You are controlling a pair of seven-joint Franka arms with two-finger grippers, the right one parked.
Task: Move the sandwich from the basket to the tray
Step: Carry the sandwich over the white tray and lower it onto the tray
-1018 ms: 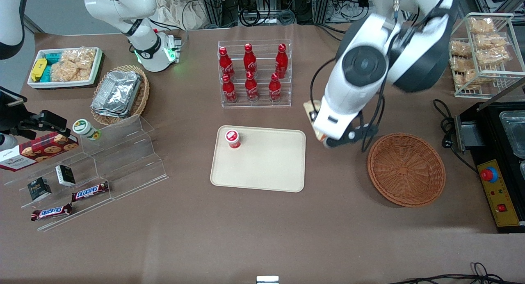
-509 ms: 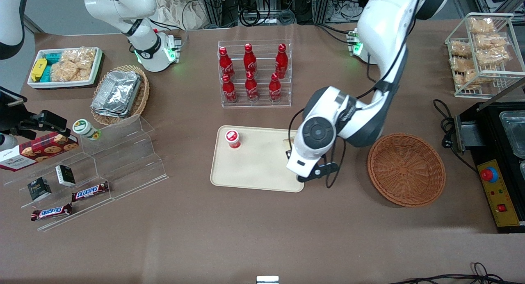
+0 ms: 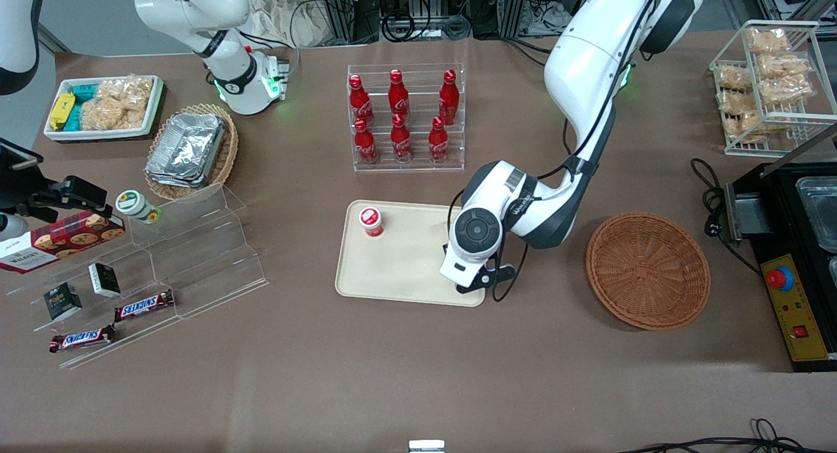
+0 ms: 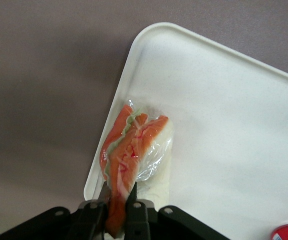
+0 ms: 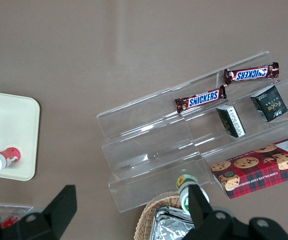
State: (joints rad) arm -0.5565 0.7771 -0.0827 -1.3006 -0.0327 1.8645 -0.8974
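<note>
1. Where the tray (image 4: 224, 130) rounds into a corner, the sandwich (image 4: 136, 150) hangs just above it, close inside the rim: a wedge in clear film, orange-red filling in layers with a thin green strip, pale bread on one side.
2. The gripper (image 4: 117, 200) is closed on the sandwich's narrow end, one black finger on each side of it.
3. Front view: the sandwich itself is hidden under the working arm's wrist, over the tray's end nearest the basket (image 3: 647, 270); the basket holds nothing.
4. A small red-capped bottle (image 3: 371, 221) stands on the tray, well apart from the wrist.
5. Legible writing: "SNICKERS" on two bars (image 5: 201, 98) on the clear stepped stand (image 5: 184, 145).
</note>
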